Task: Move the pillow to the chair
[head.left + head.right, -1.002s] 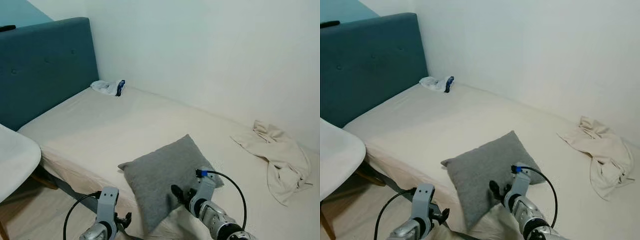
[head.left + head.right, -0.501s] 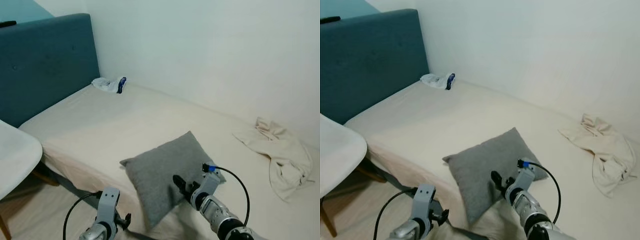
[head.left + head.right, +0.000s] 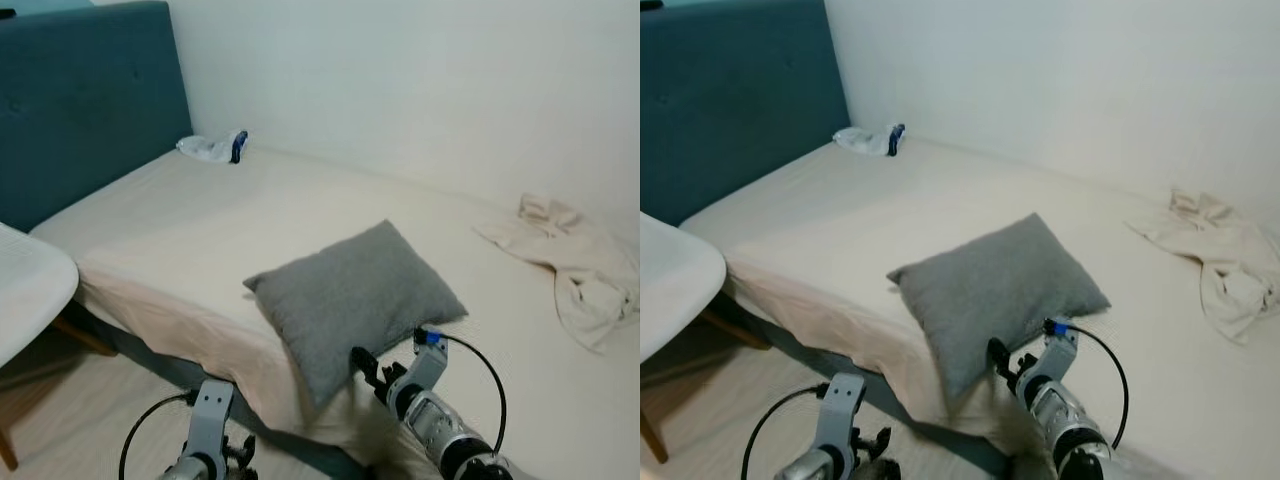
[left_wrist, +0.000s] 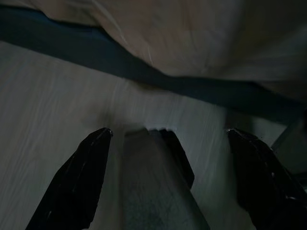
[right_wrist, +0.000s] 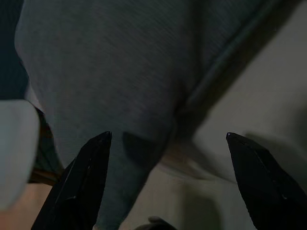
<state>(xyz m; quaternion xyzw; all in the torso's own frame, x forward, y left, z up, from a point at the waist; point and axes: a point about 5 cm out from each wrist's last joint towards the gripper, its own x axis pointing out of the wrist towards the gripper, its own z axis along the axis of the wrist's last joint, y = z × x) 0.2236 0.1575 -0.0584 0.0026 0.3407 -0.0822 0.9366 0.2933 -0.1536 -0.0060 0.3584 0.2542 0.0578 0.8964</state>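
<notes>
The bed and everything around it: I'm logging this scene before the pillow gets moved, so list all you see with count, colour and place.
Pillow: one, grey, near the bed's front edge, ahead of the right gripper.
Bed: one, cream sheet, along the white wall.
Headboard: one, teal, at the bed's left end.
Crumpled cloth: one, cream, on the bed at far right.
Small bundle: one, white with a dark blue part, on the bed by the headboard; what it is cannot be told.
Chair: one, white seat, wooden legs, at left beside the bed.
Floor: pale wood.
Right gripper: black fingers open, pointed at the pillow's near corner.
Left gripper: black fingers open, low over the floor by the bed's edge.
</notes>
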